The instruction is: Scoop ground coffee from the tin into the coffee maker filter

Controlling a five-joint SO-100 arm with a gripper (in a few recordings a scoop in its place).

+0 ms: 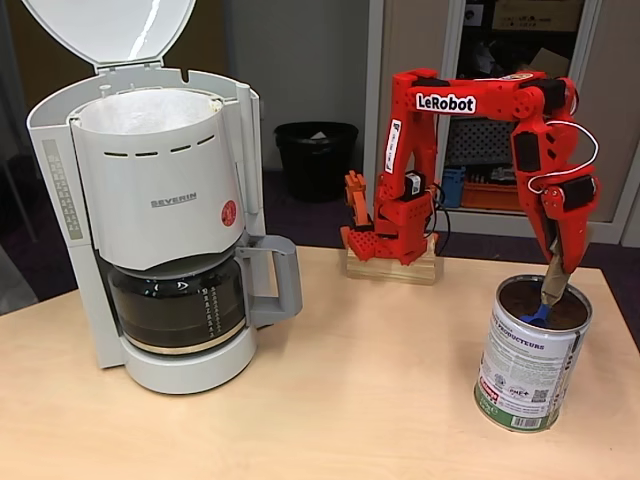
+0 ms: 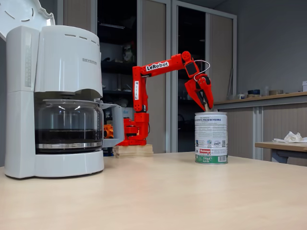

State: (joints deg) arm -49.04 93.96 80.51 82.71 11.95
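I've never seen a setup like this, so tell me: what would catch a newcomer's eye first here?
The bright red arm marked "LeRobot" stands out, reaching from the back of the table down to the right. Its gripper dips a blue scoop on a brown handle into an open tin of ground coffee. At the left stands a big light grey coffee maker, lid up, its white filter showing.

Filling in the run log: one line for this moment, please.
phase: scooping | red pincer: shut on blue scoop, dipped into shiny metal tin | white paper filter: lid open
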